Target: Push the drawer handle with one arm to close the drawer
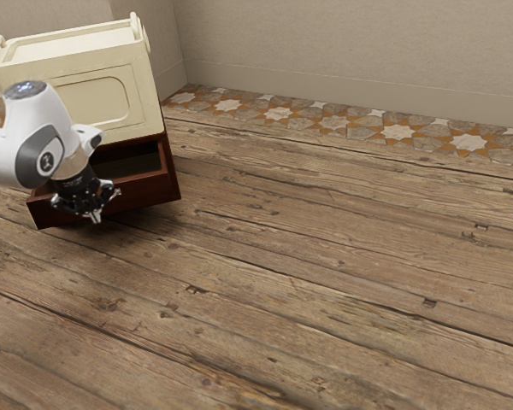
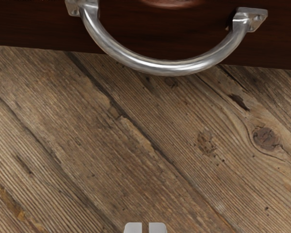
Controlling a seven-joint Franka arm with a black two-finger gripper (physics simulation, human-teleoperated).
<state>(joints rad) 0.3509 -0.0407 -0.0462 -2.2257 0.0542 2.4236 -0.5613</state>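
My gripper [image 1: 96, 219] is low in front of the red-brown drawer [image 1: 158, 190], its fingers together with nothing seen between them. That drawer stands pulled out beneath a cream cabinet body, and its inside shows dark. In the wrist view, a curved silver handle [image 2: 167, 67] is fixed at both ends to the dark drawer front [image 2: 116, 29]. The tips of the gripper [image 2: 145, 227] are a short way from the handle, apart from it, with floor showing between. My hand hides part of the drawer front in the exterior view.
The cream cabinet [image 1: 90, 98] leans back from the drawer, with a wall [image 1: 325, 47] behind. Wide plank floor [image 1: 308, 256] stretches toward the exterior view's right, and a band of patterned tiles [image 1: 333, 124] runs along the wall.
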